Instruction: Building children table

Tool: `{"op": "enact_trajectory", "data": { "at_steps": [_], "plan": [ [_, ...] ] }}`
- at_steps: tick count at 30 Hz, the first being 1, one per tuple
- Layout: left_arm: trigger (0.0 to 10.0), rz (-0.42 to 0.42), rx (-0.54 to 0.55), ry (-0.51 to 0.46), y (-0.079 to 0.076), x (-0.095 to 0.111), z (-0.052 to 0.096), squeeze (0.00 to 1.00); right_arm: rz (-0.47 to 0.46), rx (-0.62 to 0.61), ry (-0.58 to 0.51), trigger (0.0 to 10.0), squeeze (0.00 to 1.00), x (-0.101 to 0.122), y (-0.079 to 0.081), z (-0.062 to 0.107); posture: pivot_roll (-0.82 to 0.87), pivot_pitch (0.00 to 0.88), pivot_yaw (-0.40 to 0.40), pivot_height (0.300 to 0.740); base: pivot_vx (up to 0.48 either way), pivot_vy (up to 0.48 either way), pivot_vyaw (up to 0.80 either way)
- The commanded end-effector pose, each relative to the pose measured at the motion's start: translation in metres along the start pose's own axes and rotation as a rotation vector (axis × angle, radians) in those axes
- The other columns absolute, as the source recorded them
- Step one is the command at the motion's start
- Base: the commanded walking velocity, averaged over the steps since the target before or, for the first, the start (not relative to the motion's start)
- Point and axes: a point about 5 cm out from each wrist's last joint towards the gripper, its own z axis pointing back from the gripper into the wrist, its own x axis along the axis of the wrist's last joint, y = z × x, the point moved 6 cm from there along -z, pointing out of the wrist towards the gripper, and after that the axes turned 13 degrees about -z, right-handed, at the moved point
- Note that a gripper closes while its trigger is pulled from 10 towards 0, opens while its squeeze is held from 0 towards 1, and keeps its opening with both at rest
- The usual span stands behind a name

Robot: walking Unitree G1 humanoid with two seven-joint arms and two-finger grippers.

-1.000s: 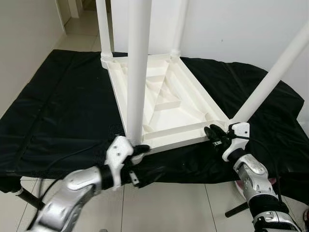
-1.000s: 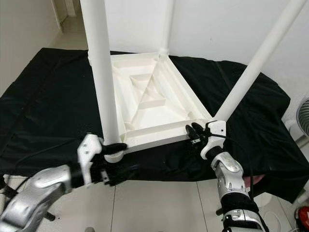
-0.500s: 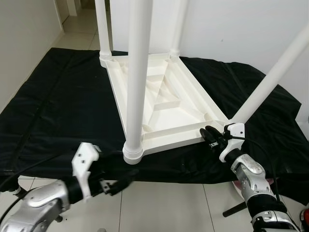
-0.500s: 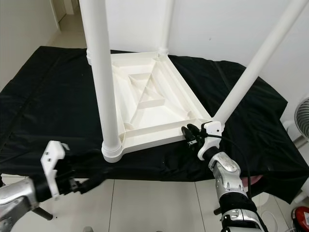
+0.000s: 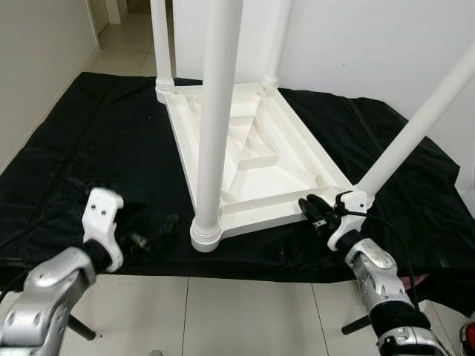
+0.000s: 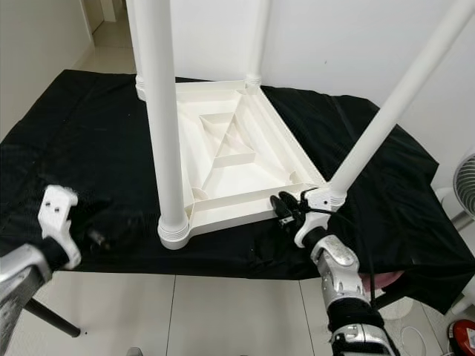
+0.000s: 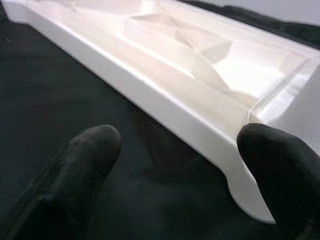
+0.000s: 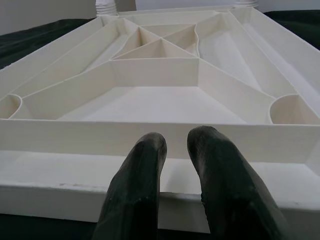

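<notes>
White plastic makes up the table top point(image 5: 256, 159), which lies upside down on a black cloth point(image 5: 89, 148) with its ribbed underside facing up. Four white legs stand in its corner sockets: the near-left leg point(image 5: 215, 126) rises upright from a ringed collar, the near-right leg point(image 5: 419, 126) leans outward to the right, and the two far legs point(image 5: 161, 44) stand at the far corners by the wall.

Left gripper point(image 5: 152, 230): positioned over the cloth, to the left of the near-left leg and apart from it. Its fingers point(image 7: 85, 160) are spread wide with nothing between them; the left wrist view looks along the long side rim of the table top.

Right gripper point(image 5: 315, 211): positioned at the near short rim of the table top, just beside the near-right corner. Its fingers point(image 8: 145, 185) are slightly apart, tips resting on the rim.
</notes>
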Motion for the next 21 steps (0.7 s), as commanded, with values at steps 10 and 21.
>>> {"op": "enact_trajectory", "data": {
  "at_steps": [10,21],
  "plan": [
    [10.0,0.007,0.127,-0.061,0.008,0.010,-0.044,0.00,-0.102,-0.225,-0.111,10.0,0.00,0.003,-0.011,0.011,-0.01,0.000,-0.067,0.740,0.000,0.000,0.00],
    [10.0,0.021,0.009,-0.141,-0.026,0.024,-0.075,0.00,-0.065,-0.450,-0.136,10.0,0.00,0.010,-0.024,0.008,-0.03,0.000,-0.065,0.740,0.000,0.000,0.00]
  ]
}}
